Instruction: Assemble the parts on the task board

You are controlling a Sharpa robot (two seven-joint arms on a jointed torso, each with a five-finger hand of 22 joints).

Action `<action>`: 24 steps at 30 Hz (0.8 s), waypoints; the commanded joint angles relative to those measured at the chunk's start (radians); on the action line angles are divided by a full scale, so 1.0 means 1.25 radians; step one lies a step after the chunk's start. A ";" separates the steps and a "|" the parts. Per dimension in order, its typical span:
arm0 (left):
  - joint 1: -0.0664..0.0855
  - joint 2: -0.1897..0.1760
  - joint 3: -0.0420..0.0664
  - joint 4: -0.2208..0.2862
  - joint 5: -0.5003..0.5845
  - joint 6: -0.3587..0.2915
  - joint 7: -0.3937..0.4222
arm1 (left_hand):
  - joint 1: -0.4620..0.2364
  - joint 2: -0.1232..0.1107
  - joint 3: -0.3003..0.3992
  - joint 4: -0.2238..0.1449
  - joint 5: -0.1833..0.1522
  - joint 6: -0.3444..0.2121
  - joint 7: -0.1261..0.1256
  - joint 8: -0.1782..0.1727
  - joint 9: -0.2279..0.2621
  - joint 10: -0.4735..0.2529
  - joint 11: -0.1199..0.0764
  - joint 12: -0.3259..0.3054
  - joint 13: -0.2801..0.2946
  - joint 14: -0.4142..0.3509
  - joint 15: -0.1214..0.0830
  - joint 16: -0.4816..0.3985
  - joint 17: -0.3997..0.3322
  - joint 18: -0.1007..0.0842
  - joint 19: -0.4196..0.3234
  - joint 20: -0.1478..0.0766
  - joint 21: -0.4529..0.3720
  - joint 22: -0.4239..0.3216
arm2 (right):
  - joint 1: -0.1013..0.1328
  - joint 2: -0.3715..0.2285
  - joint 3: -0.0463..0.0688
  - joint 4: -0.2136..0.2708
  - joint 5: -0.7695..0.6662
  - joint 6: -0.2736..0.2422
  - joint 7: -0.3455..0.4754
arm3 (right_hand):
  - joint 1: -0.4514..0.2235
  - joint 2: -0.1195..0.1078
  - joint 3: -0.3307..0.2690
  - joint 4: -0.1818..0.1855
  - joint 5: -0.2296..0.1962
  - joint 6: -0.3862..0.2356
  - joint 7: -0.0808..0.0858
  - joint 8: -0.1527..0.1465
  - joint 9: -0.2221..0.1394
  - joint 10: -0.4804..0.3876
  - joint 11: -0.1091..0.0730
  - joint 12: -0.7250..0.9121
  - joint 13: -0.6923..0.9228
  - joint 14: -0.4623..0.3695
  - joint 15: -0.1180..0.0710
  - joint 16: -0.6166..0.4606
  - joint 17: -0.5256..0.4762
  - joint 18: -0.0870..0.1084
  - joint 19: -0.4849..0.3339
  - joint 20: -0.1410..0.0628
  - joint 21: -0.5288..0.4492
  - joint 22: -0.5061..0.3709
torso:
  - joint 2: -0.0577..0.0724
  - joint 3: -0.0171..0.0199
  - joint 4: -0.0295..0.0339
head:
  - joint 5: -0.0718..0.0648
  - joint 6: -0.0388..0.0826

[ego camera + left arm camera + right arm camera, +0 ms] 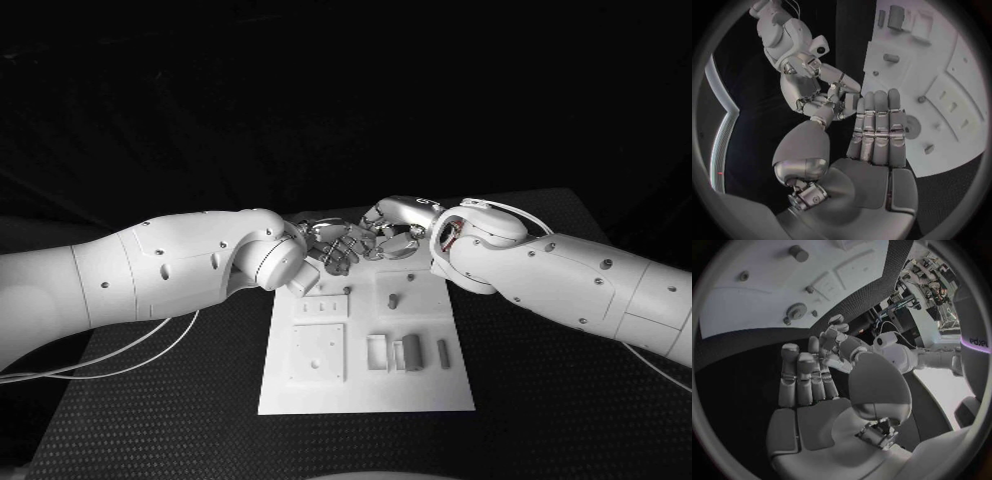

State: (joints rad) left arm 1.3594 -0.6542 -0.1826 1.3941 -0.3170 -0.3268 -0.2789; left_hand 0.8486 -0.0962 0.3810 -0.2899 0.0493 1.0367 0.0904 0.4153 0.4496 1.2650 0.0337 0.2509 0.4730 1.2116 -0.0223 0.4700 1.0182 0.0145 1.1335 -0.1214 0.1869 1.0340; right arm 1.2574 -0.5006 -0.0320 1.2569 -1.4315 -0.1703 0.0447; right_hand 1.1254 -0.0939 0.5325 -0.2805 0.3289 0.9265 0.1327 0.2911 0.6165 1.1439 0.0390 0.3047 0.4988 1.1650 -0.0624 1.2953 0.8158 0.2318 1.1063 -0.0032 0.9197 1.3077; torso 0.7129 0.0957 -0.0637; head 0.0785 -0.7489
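Observation:
The white task board (365, 385) lies in the middle of the table. Near its front end a grey block (411, 350) and a slim grey bar (443, 352) sit beside a square recess (317, 352); a short peg (392, 298) stands further back. Both hands meet over the board's far end. My left hand (335, 250) has its fingers (879, 125) straight and side by side, with a bare palm. My right hand (392, 235) also shows a bare palm, its fingers (801, 375) extended. The two hands' fingertips nearly touch, and I see a small grey part between them, held by my right hand's fingertips.
Black mat (173, 400) surrounds the board on every side. Both white forearms cross the far half of the table. In the wrist views the board (942, 75) carries a peg (891, 58), and a small toothed wheel (795, 310) stands near its edge (754, 295).

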 commanded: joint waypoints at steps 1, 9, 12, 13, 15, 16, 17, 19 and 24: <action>0.003 0.004 0.003 -0.002 -0.017 -0.012 0.005 | -0.004 0.000 -0.015 0.000 -0.001 0.007 -0.002 0.005 0.008 0.005 -0.002 0.009 0.005 0.000 -0.007 0.012 0.002 0.008 0.005 -0.004 0.004 0.005 | -0.003 0.001 -0.002 0.002 -0.009 0.023 0.007 | -0.007 0.003 -0.002 -0.001 0.005 0.005 0.009 0.001 0.002 0.041 0.005 -0.004 0.000 -0.006 -0.002 -0.002 -0.001 0.024 -0.002 -0.004 -0.003 0.012 | 0.000 -0.0002 -0.0007 | 0.000 -0.001; 0.003 0.004 0.003 -0.002 -0.037 -0.005 -0.005 | 0.005 0.004 -0.029 0.001 0.000 0.011 -0.006 0.009 0.022 0.007 -0.006 0.023 0.013 -0.001 -0.012 0.033 0.004 0.008 0.011 -0.009 0.009 0.015 | -0.003 0.001 -0.002 0.002 -0.009 0.024 0.007 | -0.008 0.003 -0.002 -0.001 0.005 0.005 0.009 0.001 0.002 0.041 0.005 -0.005 0.000 -0.006 -0.002 -0.002 -0.001 0.024 -0.002 -0.004 -0.003 0.012 | 0.000 0.0000 0.0000 | -0.001 -0.003; 0.003 0.003 0.003 -0.003 -0.039 -0.007 -0.006 | 0.007 0.006 -0.030 0.001 0.000 0.012 -0.006 0.010 0.025 0.007 -0.007 0.027 0.015 -0.001 -0.013 0.038 0.004 0.008 0.013 -0.010 0.010 0.018 | -0.003 0.001 -0.002 0.001 -0.009 0.025 0.007 | -0.008 0.004 -0.002 -0.001 0.005 0.005 0.009 0.001 0.002 0.041 0.005 -0.005 0.000 -0.006 -0.002 -0.002 -0.001 0.024 -0.002 -0.004 -0.003 0.012 | 0.000 0.0000 0.0000 | -0.001 -0.003; 0.003 0.002 0.003 -0.003 -0.040 -0.006 -0.006 | 0.008 0.006 -0.030 0.001 0.000 0.013 -0.007 0.010 0.026 0.007 -0.007 0.027 0.016 -0.001 -0.013 0.040 0.004 0.008 0.013 -0.010 0.010 0.018 | -0.003 0.001 -0.002 0.001 -0.009 0.025 0.007 | -0.008 0.004 -0.002 -0.001 0.005 0.005 0.009 0.001 0.002 0.041 0.005 -0.005 0.000 -0.006 -0.002 -0.002 -0.001 0.024 -0.002 -0.004 -0.003 0.012 | 0.000 0.0001 0.0000 | -0.001 -0.003; 0.003 0.002 0.003 -0.002 -0.040 -0.005 -0.006 | 0.011 0.006 -0.031 0.001 0.000 0.014 -0.007 0.011 0.029 0.007 -0.008 0.030 0.017 -0.001 -0.014 0.044 0.004 0.008 0.014 -0.011 0.011 0.020 | -0.003 0.001 -0.002 0.000 -0.009 0.025 0.007 | -0.008 0.004 -0.002 -0.001 0.005 0.005 0.008 0.001 0.002 0.041 0.005 -0.005 0.000 -0.006 -0.002 -0.002 -0.001 0.024 -0.002 -0.004 -0.003 0.012 | 0.000 0.0001 0.0000 | -0.001 -0.003; 0.003 0.001 0.003 -0.002 -0.040 -0.004 -0.006 | 0.013 0.008 -0.031 0.001 0.000 0.015 -0.008 0.011 0.031 0.008 -0.009 0.032 0.018 0.000 -0.015 0.047 0.004 0.008 0.016 -0.012 0.012 0.022 | -0.003 0.001 -0.002 0.000 -0.009 0.025 0.007 | -0.008 0.004 -0.002 -0.001 0.005 0.005 0.008 0.001 0.002 0.041 0.005 -0.005 0.000 -0.006 -0.002 -0.002 -0.001 0.024 -0.002 -0.004 -0.003 0.012 | 0.000 0.0001 0.0000 | -0.001 -0.003; 0.002 0.001 0.003 -0.001 -0.040 -0.003 -0.006 | 0.014 0.008 -0.030 0.001 0.000 0.015 -0.009 0.011 0.032 0.008 -0.009 0.033 0.019 0.000 -0.015 0.049 0.003 0.008 0.016 -0.012 0.012 0.023 | -0.003 0.001 -0.002 0.000 -0.009 0.025 0.007 | -0.008 0.004 -0.002 -0.001 0.005 0.005 0.008 0.001 0.002 0.041 0.005 -0.005 0.000 -0.006 -0.002 -0.002 -0.001 0.024 -0.002 -0.004 -0.003 0.012 | 0.000 0.0001 0.0000 | -0.001 -0.003; 0.002 0.001 0.003 -0.001 -0.040 0.000 -0.005 | 0.020 0.011 -0.028 0.001 0.001 0.016 -0.009 0.011 0.035 0.008 -0.010 0.036 0.020 -0.001 -0.016 0.053 0.003 0.008 0.017 -0.013 0.013 0.025 | -0.003 0.001 -0.002 -0.001 -0.009 0.025 0.006 | -0.008 0.004 -0.002 -0.001 0.005 0.005 0.008 0.001 0.002 0.042 0.005 -0.006 0.000 -0.006 -0.002 -0.002 -0.001 0.024 -0.002 -0.004 -0.003 0.012 | 0.000 0.0001 0.0000 | -0.001 -0.003; 0.002 0.002 0.003 0.000 -0.040 0.015 -0.003 | 0.050 0.018 -0.007 0.001 0.000 0.018 -0.010 0.010 0.043 0.005 -0.010 0.043 0.024 -0.005 -0.017 0.065 -0.001 0.006 0.018 -0.014 0.014 0.031 | -0.003 0.002 -0.002 -0.002 -0.009 0.025 0.006 | -0.008 0.004 -0.002 -0.001 0.005 0.005 0.008 0.001 0.002 0.042 0.005 -0.006 0.000 -0.006 -0.002 -0.002 -0.001 0.024 -0.002 -0.004 -0.003 0.012 | 0.000 0.0001 -0.0001 | -0.001 -0.004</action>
State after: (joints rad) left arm 1.3597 -0.6537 -0.1818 1.3911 -0.3603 -0.3253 -0.2973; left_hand 0.9062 -0.0728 0.3695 -0.2883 0.0493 1.0512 0.0774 0.4249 0.5026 1.2737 0.0249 0.3019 0.5017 1.2093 -0.0381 0.5477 1.0183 0.0146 1.1496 -0.1374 0.1990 1.0726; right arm 1.2560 -0.4996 -0.0327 1.2545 -1.4328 -0.1630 0.0452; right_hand 1.1212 -0.0897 0.5325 -0.2805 0.3289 0.9278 0.1314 0.2908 0.6177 1.1439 0.0390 0.3009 0.4988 1.1652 -0.0626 1.2953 0.8160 0.2317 1.1047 -0.0045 0.9197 1.3076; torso 0.7133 0.0957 -0.0637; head 0.0775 -0.7530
